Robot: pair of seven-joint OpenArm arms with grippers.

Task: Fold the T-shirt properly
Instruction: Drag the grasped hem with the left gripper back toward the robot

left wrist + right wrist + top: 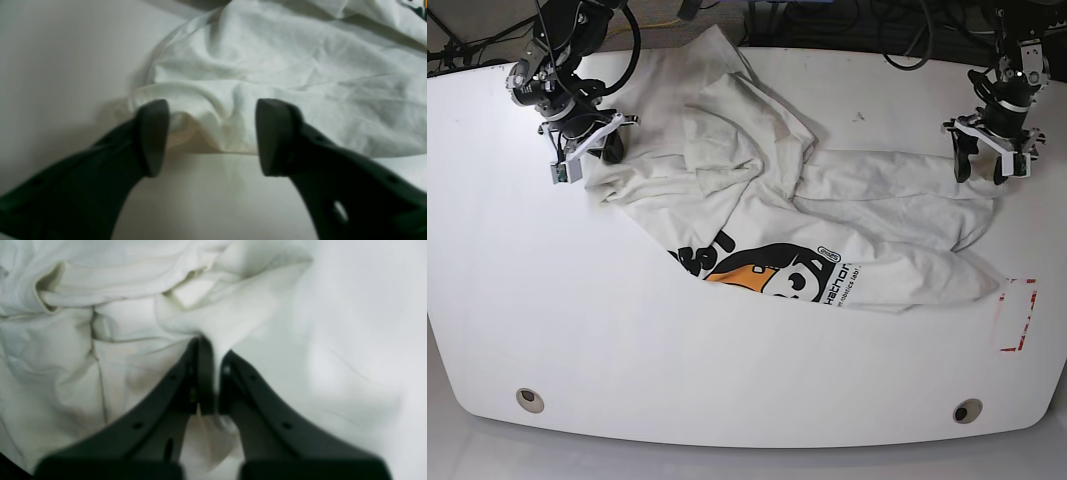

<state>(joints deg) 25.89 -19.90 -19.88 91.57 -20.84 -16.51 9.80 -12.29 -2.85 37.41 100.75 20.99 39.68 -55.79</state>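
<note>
The white T-shirt [757, 190] lies crumpled across the table, its black-and-orange graphic [767, 275] facing up near the front. My right gripper [592, 150], at the shirt's left end in the base view, is shut on a pinched fold of white cloth [213, 323]; in the right wrist view the gripper [215, 353] has cloth between its fingers. My left gripper [983, 172] is at the shirt's right end. In the left wrist view it [213, 136] is open and well above the table, with a rumpled shirt edge [217, 110] lying between its fingers, ungripped.
The white table [527, 300] has a red-marked rectangle [1017, 315] at its right edge and two round holes [528, 399] [967, 411] near the front. Cables [907, 40] lie along the back edge behind both arms.
</note>
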